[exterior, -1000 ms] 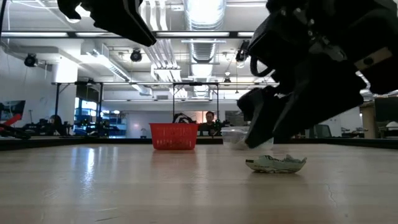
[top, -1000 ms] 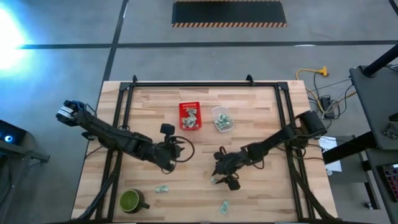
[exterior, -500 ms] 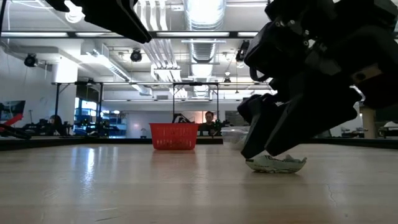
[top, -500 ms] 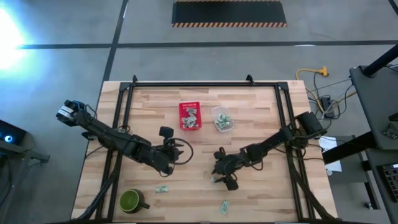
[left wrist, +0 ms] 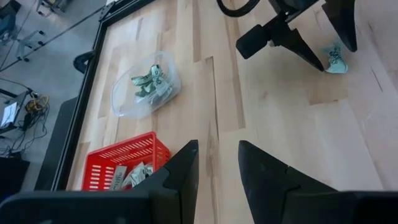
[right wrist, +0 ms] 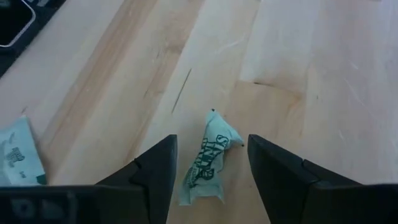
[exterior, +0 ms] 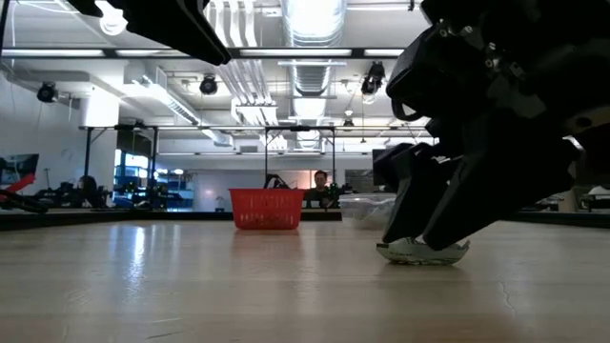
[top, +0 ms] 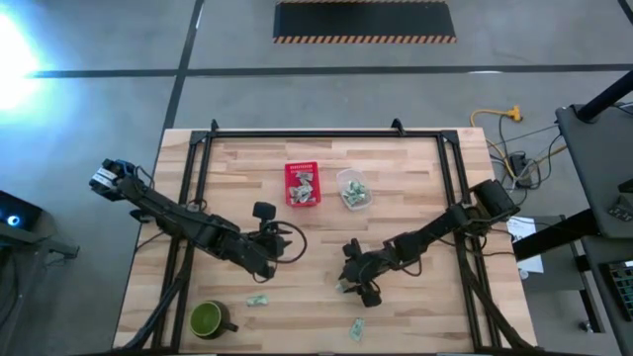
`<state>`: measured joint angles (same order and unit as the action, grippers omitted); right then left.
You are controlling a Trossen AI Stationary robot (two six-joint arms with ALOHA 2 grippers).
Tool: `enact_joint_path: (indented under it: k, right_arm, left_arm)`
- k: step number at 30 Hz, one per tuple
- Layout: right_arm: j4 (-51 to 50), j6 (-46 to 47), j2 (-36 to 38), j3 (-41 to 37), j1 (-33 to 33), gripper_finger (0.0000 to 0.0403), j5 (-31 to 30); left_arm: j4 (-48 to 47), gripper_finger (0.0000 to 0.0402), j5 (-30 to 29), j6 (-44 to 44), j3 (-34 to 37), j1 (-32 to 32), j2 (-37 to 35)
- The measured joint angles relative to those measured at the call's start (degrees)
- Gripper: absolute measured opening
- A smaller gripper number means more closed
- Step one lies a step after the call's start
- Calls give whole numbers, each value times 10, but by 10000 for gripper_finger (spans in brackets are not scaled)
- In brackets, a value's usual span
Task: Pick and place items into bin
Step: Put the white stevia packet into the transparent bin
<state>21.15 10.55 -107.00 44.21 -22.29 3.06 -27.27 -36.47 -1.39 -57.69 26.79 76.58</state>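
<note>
A pale green-and-white crumpled wrapper (right wrist: 208, 160) lies flat on the wooden table, also seen in the low view (exterior: 422, 251). My right gripper (right wrist: 208, 171) is open and low over it, one finger on each side, with a gap to each finger. My left gripper (left wrist: 214, 168) is open and holds nothing. It hangs above the table's middle left (top: 280, 240). The red basket (top: 303, 184) stands toward the far edge with several wrappers inside. Two more wrappers (top: 258, 300) (top: 355, 328) lie near the front edge.
A clear bowl (top: 353, 190) holding wrappers sits right of the basket. A green mug (top: 208, 319) stands at the near left corner. Black frame rails (top: 188, 198) run along the table's sides. Bare wood lies between the two arms.
My right gripper has eased down. Its fingers were beside the wrapper and now stand on either side of it. The wrapper has stayed where it was.
</note>
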Motion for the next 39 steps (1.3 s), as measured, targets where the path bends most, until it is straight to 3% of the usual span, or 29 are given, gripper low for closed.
enact_joint_path:
  k: [18,31,39]
  right_arm:
    - [-21,4,0,-1,-8,144,-40]
    - [-25,-6,0,-1,-8,58,-50]
    - [-32,-24,8,-1,-8,32,-48]
  left_arm:
    - [-3,96,0,-13,0,2,0]
    - [-3,96,0,-13,0,3,0]
    - [-5,96,0,-13,0,3,0]
